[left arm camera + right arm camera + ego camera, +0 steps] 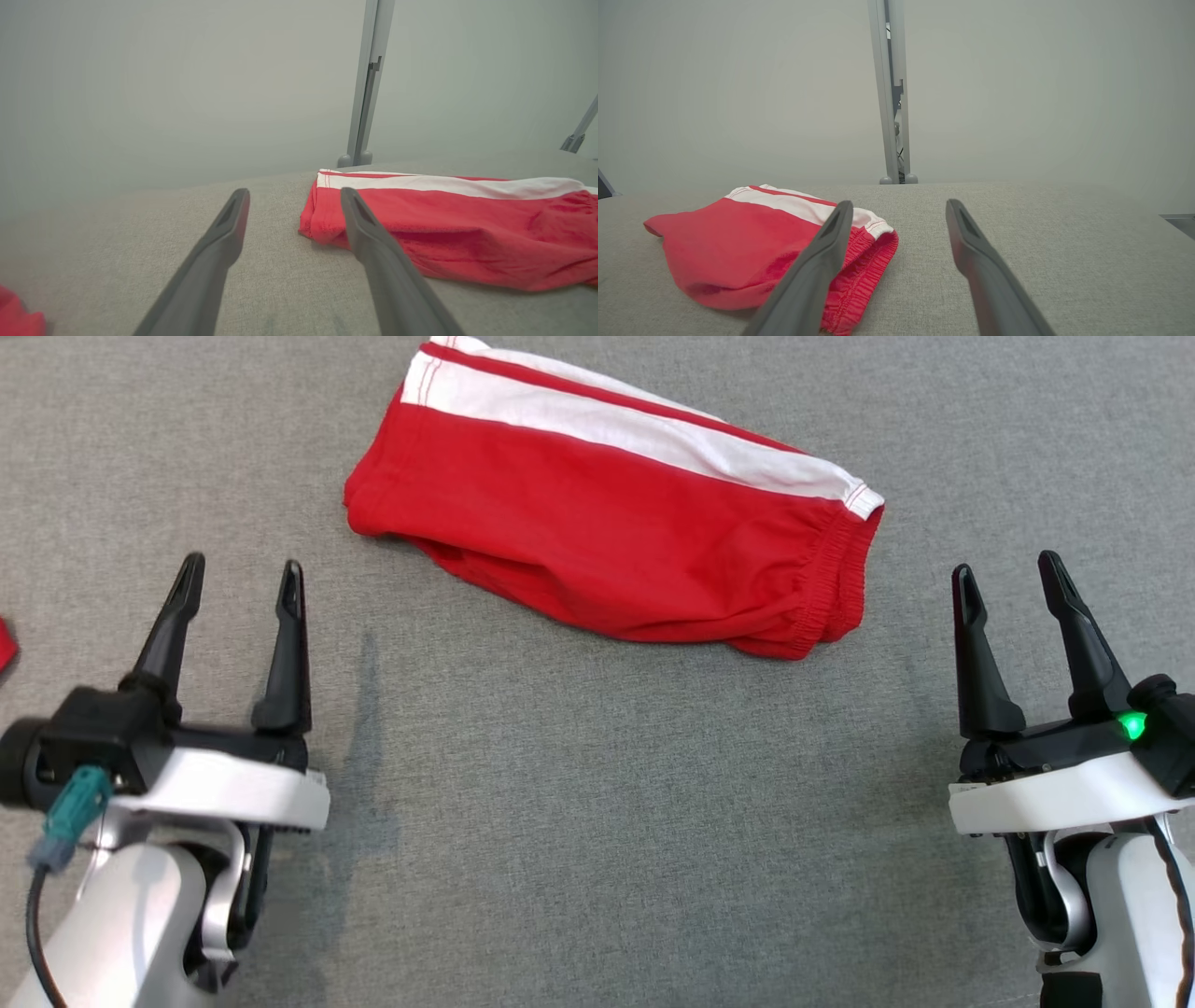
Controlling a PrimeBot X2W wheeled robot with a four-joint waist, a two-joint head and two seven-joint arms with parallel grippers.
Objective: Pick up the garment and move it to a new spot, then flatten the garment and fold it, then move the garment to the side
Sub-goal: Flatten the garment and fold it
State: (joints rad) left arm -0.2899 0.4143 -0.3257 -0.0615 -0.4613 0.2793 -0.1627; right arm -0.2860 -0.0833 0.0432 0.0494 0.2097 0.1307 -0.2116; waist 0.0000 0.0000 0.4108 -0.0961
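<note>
Head view: the garment (607,537), red shorts doubled over, is laid on the grey worktop (597,821) ahead of both arms. Left fingers (288,644) and right fingers (976,653) are held spread and empty, clear of the cloth. Folding is judged done; a pinch at one edge is needed to shift it aside. Its long axis is set from far left to near right, waistband pointed right.

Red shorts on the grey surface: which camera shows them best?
The head view: it looks down on the red shorts, nearly whole, both ends visible. The left wrist view sees them low and side-on, running off its right edge. The right wrist view shows the elastic end, partly behind a finger.
</note>
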